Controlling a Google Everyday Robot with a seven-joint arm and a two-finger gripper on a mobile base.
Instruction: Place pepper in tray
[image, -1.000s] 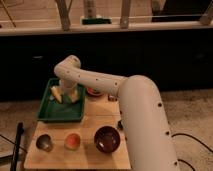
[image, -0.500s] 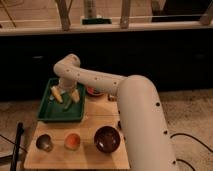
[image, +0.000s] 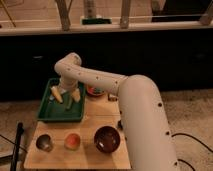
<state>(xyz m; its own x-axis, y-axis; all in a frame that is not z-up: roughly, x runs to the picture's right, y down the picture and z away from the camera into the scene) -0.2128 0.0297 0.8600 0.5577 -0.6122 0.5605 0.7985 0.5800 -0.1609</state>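
Note:
The green tray (image: 50, 114) sits at the back left of the wooden table. My gripper (image: 69, 98) hangs low over the tray's inside, at the end of the white arm (image: 100, 80) reaching in from the right. A yellow corn-like piece (image: 56, 93) lies in the tray just left of the gripper. I cannot make out the dark-green pepper; it may be hidden at the gripper or lost against the green tray.
A dark round bowl (image: 106, 139), a small orange-pink item (image: 72, 141) and a grey metal cup (image: 44, 142) stand along the table's front. A reddish bowl (image: 95, 91) sits behind the arm, right of the tray. A dark counter wall runs behind.
The gripper has shifted only slightly over the tray; the things on the table have not moved.

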